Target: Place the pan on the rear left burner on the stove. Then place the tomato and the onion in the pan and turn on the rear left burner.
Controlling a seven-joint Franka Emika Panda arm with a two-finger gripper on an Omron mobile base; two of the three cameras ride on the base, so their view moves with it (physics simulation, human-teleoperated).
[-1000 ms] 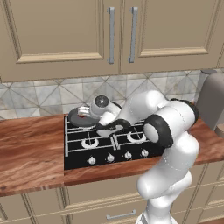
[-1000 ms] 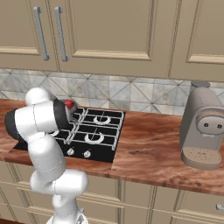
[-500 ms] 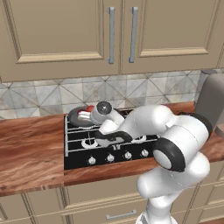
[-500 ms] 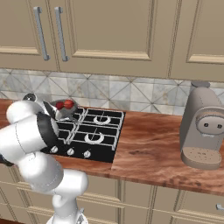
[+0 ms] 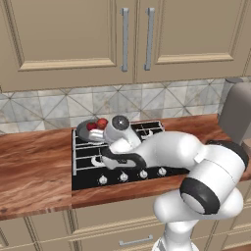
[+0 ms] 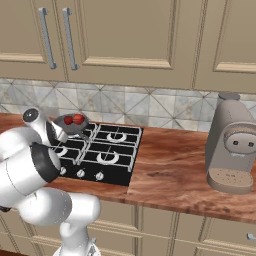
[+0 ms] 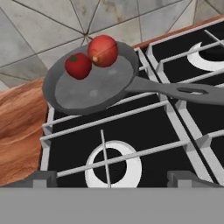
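Nearest the hand camera, the gripper [image 7: 107,183] hangs over the front left burner [image 7: 113,162], jaws spread wide and holding nothing; only its two dark fingertips [image 7: 39,178] rise at the lower edge. In the left base view the arm folds low across the stove [image 5: 147,171], above the row of silver knobs [image 5: 132,175] along its front edge. Beyond the front burner sits the pan [image 7: 89,85], resting on the grate of the rear left burner [image 5: 88,135], its long handle [image 7: 183,91] reaching across toward the neighbouring grate. Two red, round items lie touching near the pan's far rim: the tomato [image 7: 78,65], with a green stem spot, and the onion [image 7: 103,50], slightly larger and paler at one end. Farthest back runs the tiled backsplash [image 7: 52,26].

Judged remaining: turning on the rear left burner. Risks: the four knobs look alike, so the wrong burner could be lit; the low-slung forearm or hand may brush the projecting handle and shift the pan off its grate; widely spread jaws could slip around a small knob without turning it.
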